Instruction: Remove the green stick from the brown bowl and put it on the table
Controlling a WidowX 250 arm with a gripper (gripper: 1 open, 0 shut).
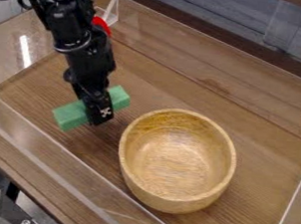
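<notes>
The green stick (70, 115) is a flat green block held crosswise in my gripper (99, 112), which is shut on its middle and points steeply down. The stick hangs low over the table (248, 98), just left of the brown bowl (176, 159) and outside its rim. Whether the stick touches the tabletop I cannot tell. The bowl is round, light tan wood with thick walls, and nothing lies inside it. My black arm rises from the gripper toward the upper left.
A small red toy (104, 25) peeks out behind the arm at the back left. Clear plastic walls (36, 143) edge the table along the front and left. Bare wood shows behind and to the right of the bowl.
</notes>
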